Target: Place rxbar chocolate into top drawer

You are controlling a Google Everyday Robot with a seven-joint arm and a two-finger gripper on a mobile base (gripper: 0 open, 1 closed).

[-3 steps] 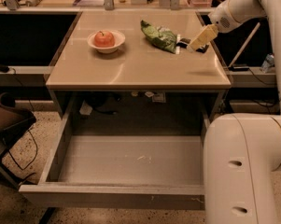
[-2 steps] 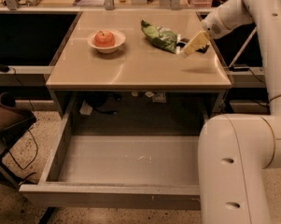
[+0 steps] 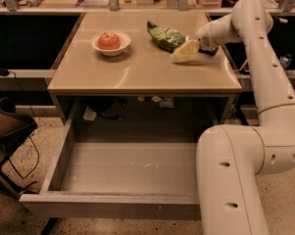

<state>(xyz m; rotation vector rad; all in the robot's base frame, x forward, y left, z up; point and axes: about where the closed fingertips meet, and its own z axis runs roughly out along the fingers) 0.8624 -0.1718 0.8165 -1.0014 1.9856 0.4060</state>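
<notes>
My gripper (image 3: 186, 52) hangs low over the right rear part of the beige tabletop (image 3: 137, 75), just right of and in front of a wrinkly green snack bag (image 3: 164, 35). The rxbar chocolate shows only in part; the spot under the gripper is hidden by it. Below the tabletop the top drawer (image 3: 108, 205) is pulled far out toward me, with its grey inside lying bare. My white arm (image 3: 269, 82) curves up along the right side of the table.
A white bowl (image 3: 110, 43) holding a red-orange fruit sits at the table's left rear. A dark chair (image 3: 7, 126) stands on the floor to the left. Shelves with clutter run along the back.
The gripper has moved left and lower, from the table's right edge toward the green bag. The drawer, the bowl and the bag have not moved.
</notes>
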